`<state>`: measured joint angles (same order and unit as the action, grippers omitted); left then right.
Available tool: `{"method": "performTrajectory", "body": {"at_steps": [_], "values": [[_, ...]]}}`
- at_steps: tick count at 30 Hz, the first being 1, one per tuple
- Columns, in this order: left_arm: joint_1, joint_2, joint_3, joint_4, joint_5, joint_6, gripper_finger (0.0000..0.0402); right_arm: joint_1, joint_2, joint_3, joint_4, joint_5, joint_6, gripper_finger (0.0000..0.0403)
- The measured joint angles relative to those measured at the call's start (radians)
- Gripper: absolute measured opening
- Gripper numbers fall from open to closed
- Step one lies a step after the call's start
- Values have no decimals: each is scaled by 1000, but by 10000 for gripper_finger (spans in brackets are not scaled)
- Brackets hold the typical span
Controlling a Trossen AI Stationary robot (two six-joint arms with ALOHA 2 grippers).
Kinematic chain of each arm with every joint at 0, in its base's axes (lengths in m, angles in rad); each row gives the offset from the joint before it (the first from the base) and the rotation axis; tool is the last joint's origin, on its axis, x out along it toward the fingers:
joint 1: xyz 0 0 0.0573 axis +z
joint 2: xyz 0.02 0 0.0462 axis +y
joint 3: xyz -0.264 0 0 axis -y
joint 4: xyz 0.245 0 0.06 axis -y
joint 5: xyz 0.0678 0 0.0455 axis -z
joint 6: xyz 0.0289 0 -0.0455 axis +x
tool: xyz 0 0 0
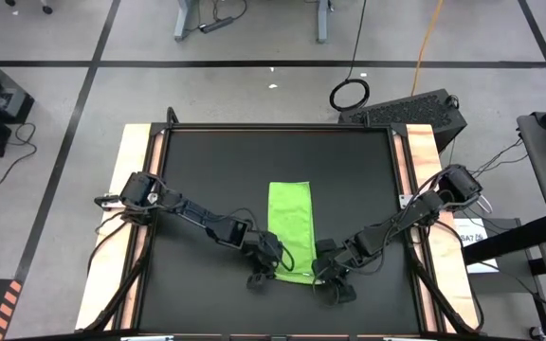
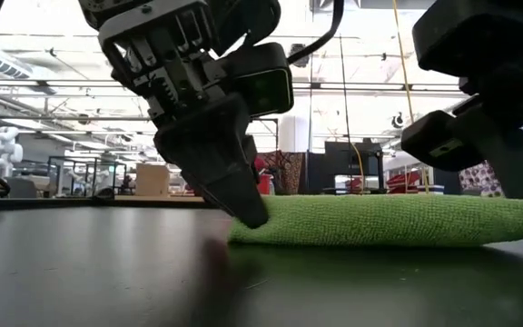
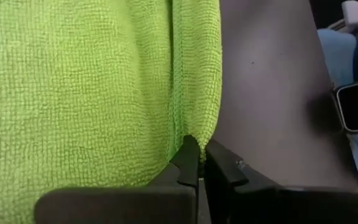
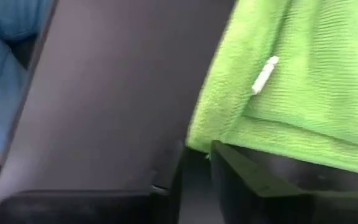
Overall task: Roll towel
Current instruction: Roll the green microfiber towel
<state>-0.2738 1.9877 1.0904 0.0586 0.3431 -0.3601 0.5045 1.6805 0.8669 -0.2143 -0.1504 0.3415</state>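
Black tabletop (image 1: pixel 207 170) bears the towel (image 1: pixel 290 227), left claw (image 1: pixel 271 254) pinching its corner, right claw (image 1: pixel 325 275) unclear.

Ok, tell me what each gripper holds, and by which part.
The left gripper pinches the towel by its near corner hem. The right gripper is at the other near corner; whether it grips cannot be told.

arms (image 1: pixel 207 220): dark, jointed | cables: black | left claw (image 3: pixel 199 163): tapered black fingers
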Motion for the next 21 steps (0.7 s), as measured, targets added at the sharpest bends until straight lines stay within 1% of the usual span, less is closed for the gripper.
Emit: {"method": "performTrajectory", "body": {"at_steps": [4,8,12,17,21], "values": [[6,0,0,0,-1,-34,10,6,-1,0,-9,84,-14,122],[5,0,0,0,-16,-54,10,49,-1,1,-42,224,-54,158],[6,0,0,-12,-37,-83,10,112,-7,1,-88,383,-112,168],[6,0,0,-27,-53,-106,10,213,-9,2,-85,552,-176,169],[6,0,0,-30,-63,-107,10,270,-9,2,-66,671,-197,169]]}}
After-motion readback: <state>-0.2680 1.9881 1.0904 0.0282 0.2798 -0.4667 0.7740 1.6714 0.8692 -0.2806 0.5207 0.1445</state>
